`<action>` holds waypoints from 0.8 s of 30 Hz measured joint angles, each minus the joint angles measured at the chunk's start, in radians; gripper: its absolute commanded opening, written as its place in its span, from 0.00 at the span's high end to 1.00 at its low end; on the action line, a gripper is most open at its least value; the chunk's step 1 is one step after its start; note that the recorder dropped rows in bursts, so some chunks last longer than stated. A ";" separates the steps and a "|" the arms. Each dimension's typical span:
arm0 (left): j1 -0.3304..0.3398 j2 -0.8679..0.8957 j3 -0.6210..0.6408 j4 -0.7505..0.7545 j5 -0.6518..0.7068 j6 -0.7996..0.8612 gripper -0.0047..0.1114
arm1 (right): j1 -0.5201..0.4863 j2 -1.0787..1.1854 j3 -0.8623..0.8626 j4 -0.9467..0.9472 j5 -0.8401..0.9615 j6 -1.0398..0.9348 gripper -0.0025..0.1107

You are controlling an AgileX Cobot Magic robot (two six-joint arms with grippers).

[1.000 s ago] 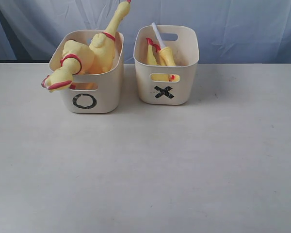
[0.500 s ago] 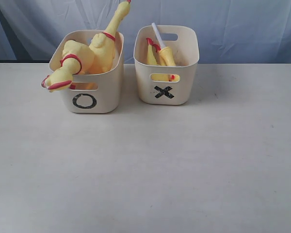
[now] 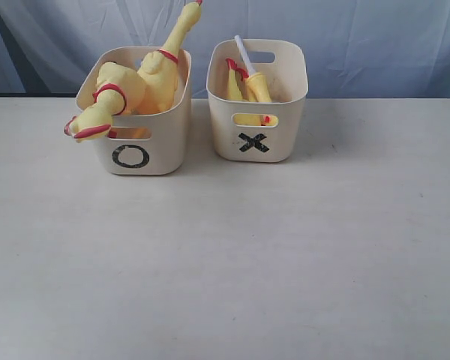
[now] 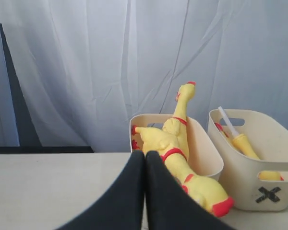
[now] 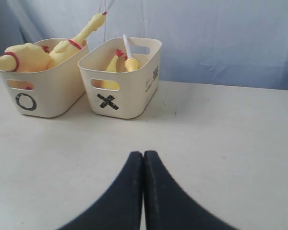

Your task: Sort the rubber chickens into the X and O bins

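Your left end effector [image 4: 144,158] has its two dark fingers pressed together with nothing between them. The right end effector [image 5: 143,155] is the same, fingers together and empty, above bare worktop [image 3: 225,262]. Neither shows in the exterior view.

In that view, take the middle of the worktop as your dial. The O bin [image 3: 161,142] stands at about 11 o'clock and the X bin [image 3: 289,127] at about 12 o'clock. They sit side by side with a narrow gap, the X bin at 3 o'clock of the O bin. A pale curtain [image 3: 360,37] hangs behind both.

All three rubber chickens are in bins. The O bin holds two. The first chicken [image 3: 97,120] lies over the rim, its head and red beak hanging outside toward 8 o'clock of the bin. The second chicken [image 3: 165,67] leans on the far wall, its neck and red comb rising well above the rim toward 1 o'clock.

The third chicken [image 3: 256,86] is inside the X bin, mostly below the rim, with yellow showing through the front slot handle. A pale stick [image 3: 243,51] pokes up beside it toward 11 o'clock; you cannot tell from here what it belongs to.
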 measured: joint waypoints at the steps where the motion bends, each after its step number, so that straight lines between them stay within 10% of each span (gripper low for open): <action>1: 0.000 -0.019 0.001 0.000 0.000 0.000 0.96 | -0.016 0.000 0.000 0.000 0.000 0.000 0.98; 24: 0.170 -0.459 0.001 0.000 -0.006 0.000 0.96 | -0.202 0.000 0.000 0.002 0.000 0.000 0.98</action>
